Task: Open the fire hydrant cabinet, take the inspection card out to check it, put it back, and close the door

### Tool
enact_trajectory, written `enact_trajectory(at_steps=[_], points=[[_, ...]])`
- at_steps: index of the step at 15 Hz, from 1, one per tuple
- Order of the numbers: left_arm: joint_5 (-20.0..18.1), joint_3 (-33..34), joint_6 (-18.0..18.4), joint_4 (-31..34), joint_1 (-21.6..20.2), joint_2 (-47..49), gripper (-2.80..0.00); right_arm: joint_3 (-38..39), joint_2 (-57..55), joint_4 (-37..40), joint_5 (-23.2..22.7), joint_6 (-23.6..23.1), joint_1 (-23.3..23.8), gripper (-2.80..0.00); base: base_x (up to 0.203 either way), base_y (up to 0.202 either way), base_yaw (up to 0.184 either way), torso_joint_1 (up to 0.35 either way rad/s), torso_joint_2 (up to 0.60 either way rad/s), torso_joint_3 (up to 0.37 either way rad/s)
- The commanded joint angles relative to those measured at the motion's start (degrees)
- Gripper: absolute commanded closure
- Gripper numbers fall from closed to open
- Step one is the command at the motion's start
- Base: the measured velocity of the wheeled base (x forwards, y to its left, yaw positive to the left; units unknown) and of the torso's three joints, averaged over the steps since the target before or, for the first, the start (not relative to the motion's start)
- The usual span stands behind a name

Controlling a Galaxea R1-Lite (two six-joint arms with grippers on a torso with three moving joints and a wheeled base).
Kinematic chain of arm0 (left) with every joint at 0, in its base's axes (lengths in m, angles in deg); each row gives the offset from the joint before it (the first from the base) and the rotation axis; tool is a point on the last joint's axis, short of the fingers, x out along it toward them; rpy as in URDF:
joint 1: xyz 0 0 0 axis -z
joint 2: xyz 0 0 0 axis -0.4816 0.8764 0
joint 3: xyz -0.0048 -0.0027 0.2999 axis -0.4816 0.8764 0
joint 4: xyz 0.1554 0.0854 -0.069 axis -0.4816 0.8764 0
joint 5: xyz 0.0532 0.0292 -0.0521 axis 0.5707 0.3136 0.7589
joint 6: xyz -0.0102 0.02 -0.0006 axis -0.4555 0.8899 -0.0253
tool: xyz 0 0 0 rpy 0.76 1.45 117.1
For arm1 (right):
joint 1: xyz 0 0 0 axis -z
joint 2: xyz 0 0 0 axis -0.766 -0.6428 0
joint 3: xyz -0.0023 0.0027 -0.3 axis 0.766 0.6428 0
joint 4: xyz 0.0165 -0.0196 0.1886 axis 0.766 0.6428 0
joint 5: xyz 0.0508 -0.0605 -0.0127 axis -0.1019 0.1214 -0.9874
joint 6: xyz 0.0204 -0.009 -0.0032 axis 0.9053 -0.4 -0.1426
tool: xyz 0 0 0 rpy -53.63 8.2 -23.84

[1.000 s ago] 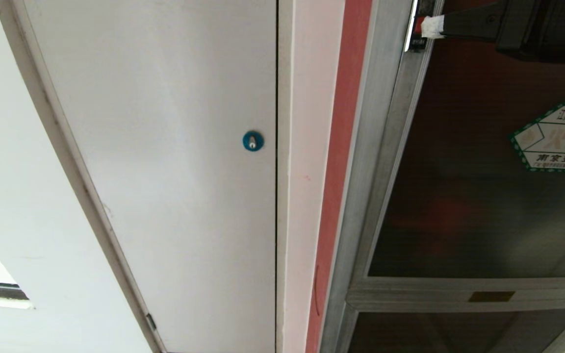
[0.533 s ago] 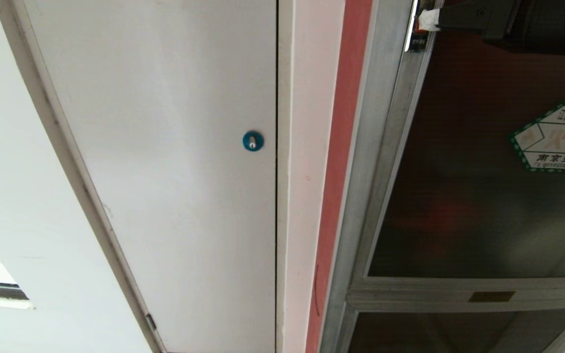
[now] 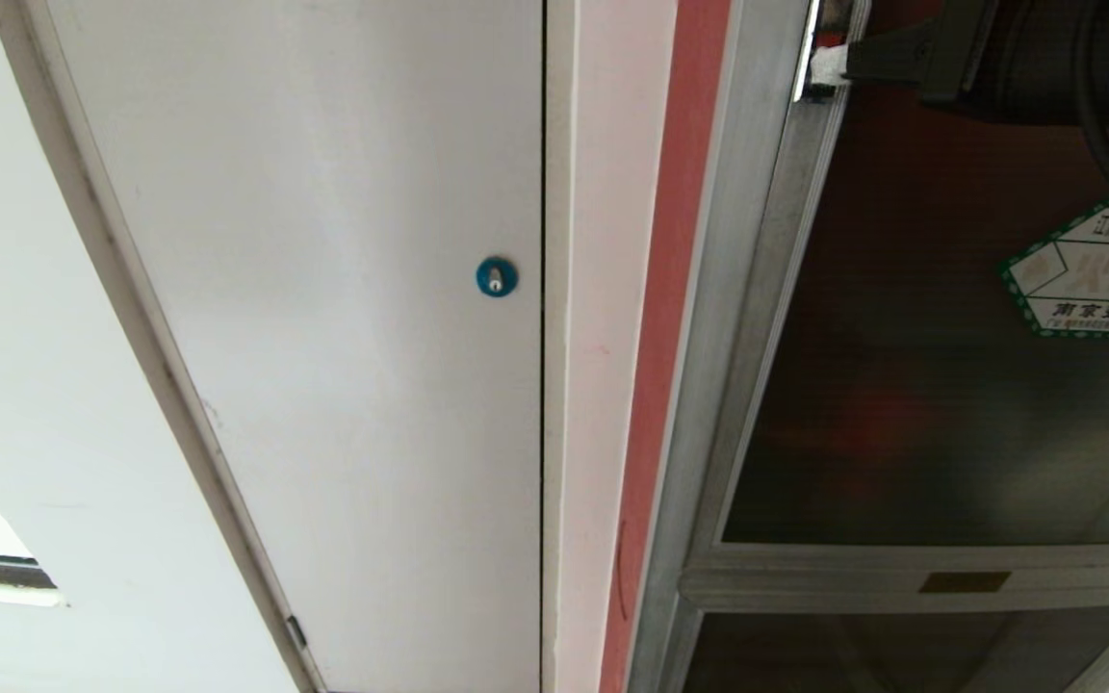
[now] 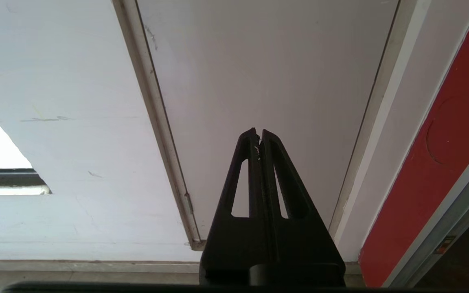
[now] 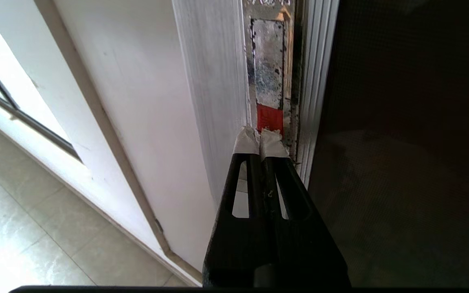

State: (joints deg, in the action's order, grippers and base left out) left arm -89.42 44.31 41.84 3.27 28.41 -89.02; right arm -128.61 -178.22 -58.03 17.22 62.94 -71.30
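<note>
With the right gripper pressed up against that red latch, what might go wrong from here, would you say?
1. The shut right gripper meets the small red latch only with its taped tips, so it may slip off the narrow silver frame.
2. A slip could send the tips onto the dark tinted glass door.

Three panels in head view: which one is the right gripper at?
The upper dark glass door with the hexagonal sticker; the right gripper is at its frame, not the white door or lower panel.
</note>
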Motion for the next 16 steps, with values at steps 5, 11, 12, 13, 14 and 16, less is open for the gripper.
enact_trajectory(at_steps=[5,11,12,13,14,16], points=[[0.0,0.4,0.0,0.0,-0.1,0.0,0.00,0.1,-0.1,0.0,0.3,0.1,0.1,0.00,0.000,0.000,0.000,0.000,0.00,0.000],[0.0,0.4,0.0,0.0,0.0,0.0,0.00,-0.1,-0.6,-0.1,0.6,0.0,0.1,0.00,0.000,0.000,0.000,0.000,0.00,0.000],[0.0,0.4,0.0,0.0,0.0,0.0,0.00,-0.3,-0.7,-0.1,0.7,0.0,0.1,0.00,0.000,0.000,0.000,0.000,0.00,0.000],[0.0,0.4,0.0,0.0,0.0,0.0,0.00,-0.5,-0.9,-0.2,0.9,0.0,0.1,0.00,0.000,0.000,0.000,0.000,0.00,0.000],[0.0,0.4,0.0,0.0,-0.1,0.0,0.00,-0.5,-0.9,-0.3,1.3,-0.1,0.1,0.00,0.000,0.000,0.000,0.000,0.00,0.000],[0.0,0.4,0.0,0.0,0.0,0.0,0.00,-0.5,-1.0,-0.4,1.9,-0.1,0.1,0.00,0.000,0.000,0.000,0.000,0.00,0.000]])
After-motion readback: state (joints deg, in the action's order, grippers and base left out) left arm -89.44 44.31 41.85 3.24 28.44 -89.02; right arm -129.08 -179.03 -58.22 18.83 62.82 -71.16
